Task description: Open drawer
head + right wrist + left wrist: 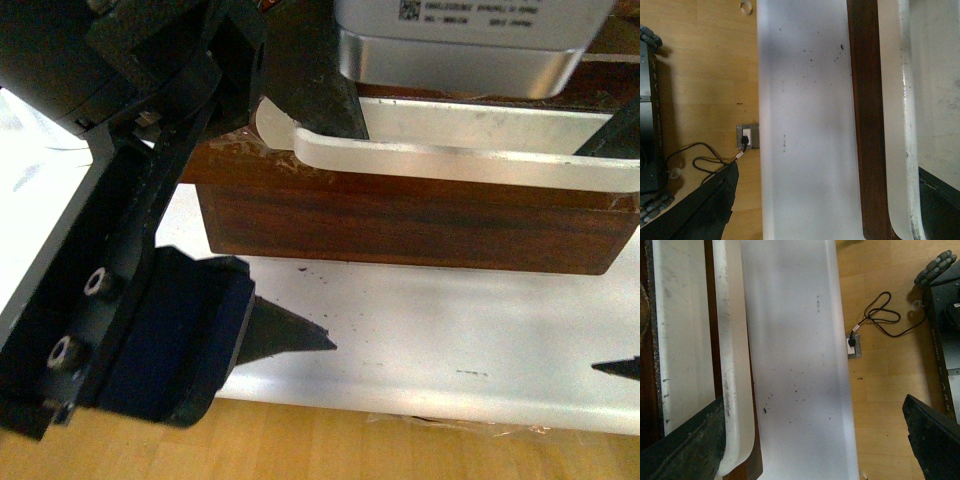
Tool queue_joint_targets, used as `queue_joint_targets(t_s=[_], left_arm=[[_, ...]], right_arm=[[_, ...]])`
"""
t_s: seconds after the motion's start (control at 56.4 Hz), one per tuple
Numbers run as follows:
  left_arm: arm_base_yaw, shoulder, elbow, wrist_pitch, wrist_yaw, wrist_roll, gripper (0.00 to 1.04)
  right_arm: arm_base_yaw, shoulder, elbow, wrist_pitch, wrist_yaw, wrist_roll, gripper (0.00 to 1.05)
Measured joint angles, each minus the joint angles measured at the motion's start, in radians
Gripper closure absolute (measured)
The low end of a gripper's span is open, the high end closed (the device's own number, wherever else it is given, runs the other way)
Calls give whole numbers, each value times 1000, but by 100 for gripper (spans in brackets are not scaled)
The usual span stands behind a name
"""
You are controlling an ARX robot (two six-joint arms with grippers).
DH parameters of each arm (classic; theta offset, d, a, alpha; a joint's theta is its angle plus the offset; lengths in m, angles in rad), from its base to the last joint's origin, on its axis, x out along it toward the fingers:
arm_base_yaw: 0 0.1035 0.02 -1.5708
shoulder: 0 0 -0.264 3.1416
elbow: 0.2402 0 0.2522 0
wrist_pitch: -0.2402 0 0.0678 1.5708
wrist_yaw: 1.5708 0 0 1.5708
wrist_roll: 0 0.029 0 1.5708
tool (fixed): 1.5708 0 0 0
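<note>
Both grippers are spread wide, and neither pinches anything. The left gripper [813, 400] straddles one end of the long white handle [460, 160]. The handle's rounded tip lies just beside one finger [685, 450], though I cannot tell whether they touch. The other finger [935, 440] hangs well apart from the handle, over the wooden floor [880, 405].

The drawer [400, 225] has a dark brown front that carries the handle. In the front view it sits just beyond the left gripper's lower fingertip.

The right gripper [827, 170] brackets the handle's other stretch. The brown drawer front and the handle both lie between its fingers, with the handle close to the far finger [940, 205].

A white ledge [420, 340], speckled with dark crumbs, runs under both open grippers. The silver box [460, 50] with printed text is my own wrist camera, hanging above the handle. A floor socket [746, 137] with a black cable [695, 155] lies near the right gripper's outer finger.
</note>
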Motion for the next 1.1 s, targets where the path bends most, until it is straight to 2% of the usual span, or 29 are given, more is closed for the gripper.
queue_joint_targets(t_s=[0.284,0.426,0.55,0.674,0.763,0.887,0.94,1.011,1.047,1.1], left_arm=[[-4,-45,-50,60,15,-24,6],[12,-83,-87,203,78,-131,6],[61,-169,-125,388,173,-319,6],[96,-238,-192,519,162,-438,6],[130,-294,-284,745,48,-554,6],[169,-357,-382,946,-74,-675,6],[198,-414,-459,1044,-159,-746,6],[251,-499,-563,1112,-257,-843,6],[278,-530,-594,1110,-274,-889,6],[370,-622,-676,1093,-329,-1017,6]], right_arm=[[-10,-40,-35,26,-50,24,9],[-37,-72,-51,102,-114,74,9],[-101,-139,-57,179,-195,174,9],[-154,-205,-94,272,-203,247,9],[-210,-277,-160,402,-211,349,9],[-273,-369,-249,538,-203,468,9],[-305,-416,-296,599,-192,531,9],[-360,-503,-391,702,-182,646,9],[-376,-528,-418,726,-185,677,9],[-427,-616,-502,787,-192,779,9]])
